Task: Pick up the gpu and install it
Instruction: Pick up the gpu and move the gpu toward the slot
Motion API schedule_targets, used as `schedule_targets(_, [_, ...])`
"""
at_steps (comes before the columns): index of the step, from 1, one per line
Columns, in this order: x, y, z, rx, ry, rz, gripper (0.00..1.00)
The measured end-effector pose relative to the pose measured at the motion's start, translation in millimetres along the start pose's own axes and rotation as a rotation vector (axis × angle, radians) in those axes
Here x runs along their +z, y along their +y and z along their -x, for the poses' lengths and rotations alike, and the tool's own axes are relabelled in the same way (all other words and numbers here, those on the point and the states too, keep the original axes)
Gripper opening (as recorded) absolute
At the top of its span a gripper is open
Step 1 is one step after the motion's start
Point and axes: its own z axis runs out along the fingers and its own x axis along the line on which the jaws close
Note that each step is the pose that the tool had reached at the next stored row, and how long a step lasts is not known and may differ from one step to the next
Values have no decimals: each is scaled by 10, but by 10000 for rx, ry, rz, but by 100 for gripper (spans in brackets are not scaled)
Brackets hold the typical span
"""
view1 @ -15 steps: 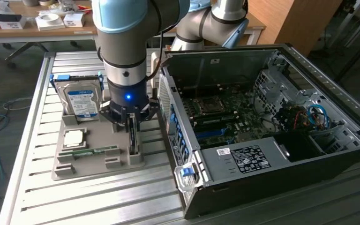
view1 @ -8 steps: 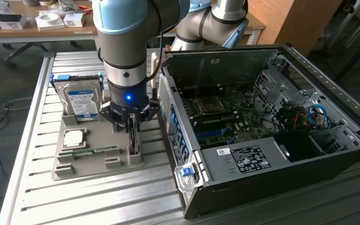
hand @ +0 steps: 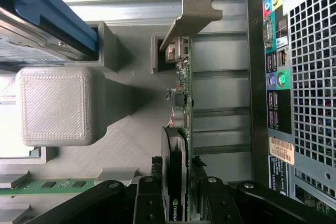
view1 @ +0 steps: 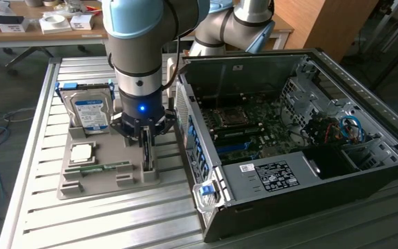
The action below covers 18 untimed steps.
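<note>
Pinching fingers [hand: 148, 203] onto both faces of the graphics card [hand: 185, 103], spread partway, gripping it between them. Holding it on edge in a slot of the grey holder [view1: 95, 179], metal bracket [hand: 191, 14] at the end far from the fingers. Facing, to the exterior view's left of the fingers, a hard drive [view1: 90, 111] standing upright, a processor chip [view1: 83, 152] lying flat and a memory stick [view1: 105, 167] standing on edge. Working just beside an open computer case [view1: 289, 171] on the fingers' right in the exterior view.

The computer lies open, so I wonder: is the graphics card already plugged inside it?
No, the gpu stands on edge in the grey holder beside the case.
</note>
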Motion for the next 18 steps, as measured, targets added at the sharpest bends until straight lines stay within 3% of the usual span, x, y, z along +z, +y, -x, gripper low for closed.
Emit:
schedule_targets(2, [0,0,0,-1,1,0,33])
schedule_targets(3, [0,0,0,-1,2,0,27])
schedule_targets(18, [-9,1,1,-1,-4,4,26])
